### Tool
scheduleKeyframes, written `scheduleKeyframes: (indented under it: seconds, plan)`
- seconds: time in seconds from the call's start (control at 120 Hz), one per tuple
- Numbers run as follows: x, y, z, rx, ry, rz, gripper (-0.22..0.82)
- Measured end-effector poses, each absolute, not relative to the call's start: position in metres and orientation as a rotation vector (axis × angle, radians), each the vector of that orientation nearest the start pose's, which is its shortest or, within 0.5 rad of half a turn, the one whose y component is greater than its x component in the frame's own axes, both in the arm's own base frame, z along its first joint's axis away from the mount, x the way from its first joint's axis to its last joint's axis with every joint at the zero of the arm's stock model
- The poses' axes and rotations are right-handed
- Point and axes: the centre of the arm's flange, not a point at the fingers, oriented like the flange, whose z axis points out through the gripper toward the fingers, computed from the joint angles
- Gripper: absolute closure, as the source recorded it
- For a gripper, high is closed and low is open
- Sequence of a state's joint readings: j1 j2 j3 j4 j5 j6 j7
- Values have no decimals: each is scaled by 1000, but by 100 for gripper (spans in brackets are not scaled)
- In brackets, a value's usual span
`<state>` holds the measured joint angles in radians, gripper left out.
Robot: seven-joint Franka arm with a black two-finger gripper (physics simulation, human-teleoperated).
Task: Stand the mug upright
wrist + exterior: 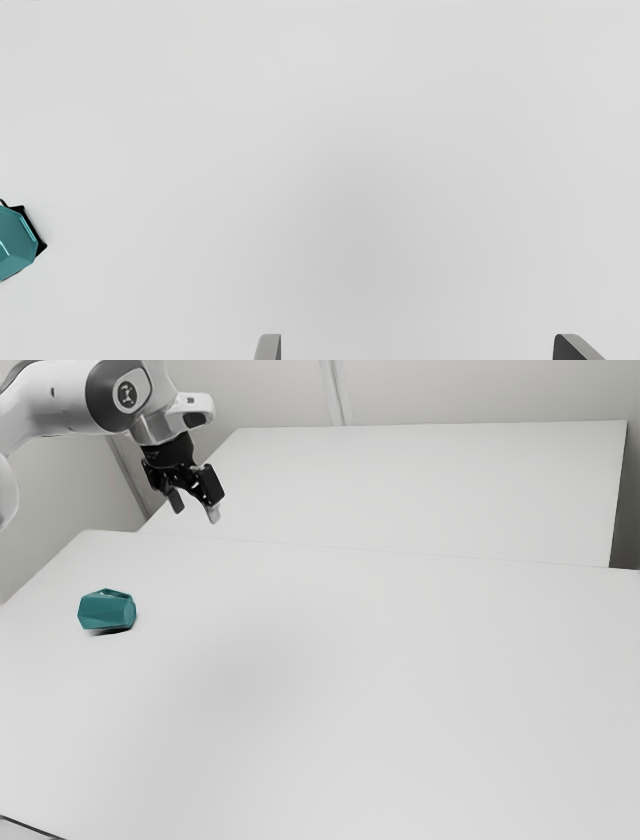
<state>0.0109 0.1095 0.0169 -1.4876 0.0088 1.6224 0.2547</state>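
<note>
gripper (196, 515) high over table (330, 690), pointing down, fingers spread, well apart from teal mug (106, 611).

White table (400, 740), pale room
Soft gray shading lies on the table; beyond a thin seam (400, 551) is another white surface (420, 490), then a pale wall (470, 390) with a narrow upright strip (336, 390).
</note>
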Motion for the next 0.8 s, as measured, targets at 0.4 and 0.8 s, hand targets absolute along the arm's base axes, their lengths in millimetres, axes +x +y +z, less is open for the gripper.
scheduleKeyframes:
  seconds: [0.4,0.8]
  plan:
    - [592,40,609,-3122,303,-50,0]
    - [557,301,601,-3445,-103,-171,0]
